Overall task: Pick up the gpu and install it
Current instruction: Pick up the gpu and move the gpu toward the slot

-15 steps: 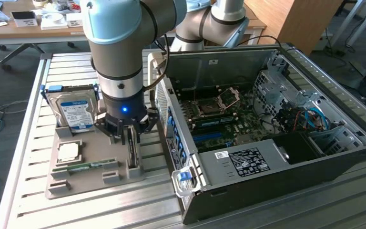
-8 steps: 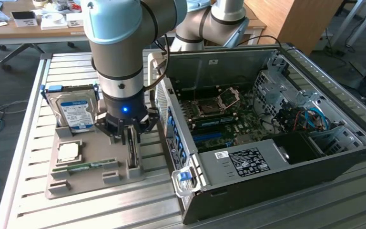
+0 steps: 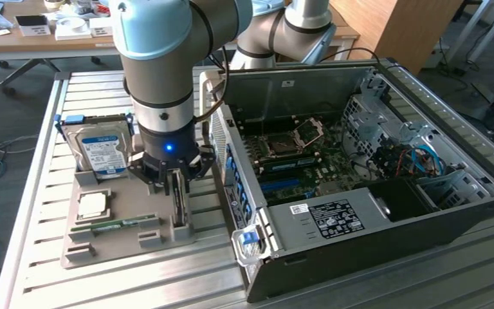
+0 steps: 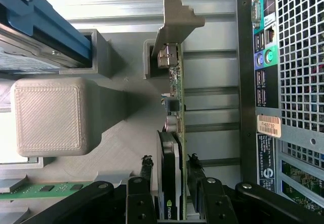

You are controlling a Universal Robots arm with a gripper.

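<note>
Grey holder tray (image 3: 110,251) (image 4: 126,133) is sitting on the slatted metal surface (image 3: 84,90) and carrying four parts:
- The hard drive (image 3: 105,151) (image 4: 45,32) is standing upright in a blue carrier at the far end.
- The CPU chip (image 3: 92,205) is lying flat.
- The memory stick (image 3: 114,225) (image 4: 45,187) is lying flat in its groove.
- The gpu (image 3: 178,203) (image 4: 168,153) is standing on its long edge in the slot on the tray's side nearest the PC case (image 3: 453,116). Its silver end bracket (image 4: 174,24) is sitting at the hard-drive end of the tray.

The arm (image 3: 165,64) is hanging straight down over the gpu. The jaws are standing open and straddling the card's cooler end, one on each face. A thin gap is showing on both sides, so they are not clamping it, and the card is sitting in its slot.

The PC case is lying on its side with the open side up, just beside the tray on the exterior view's right. Inside, the motherboard (image 3: 307,161) is facing up with the CPU socket (image 3: 294,138) on it. The power supply (image 3: 333,215) is filling the near corner, and blue cables (image 3: 419,158) are running by the drive cage.

In the way: the case's rear I/O panel (image 4: 263,47) is rising right next to the gpu slot. The hard drive is standing close on the other side of the jaws.
</note>
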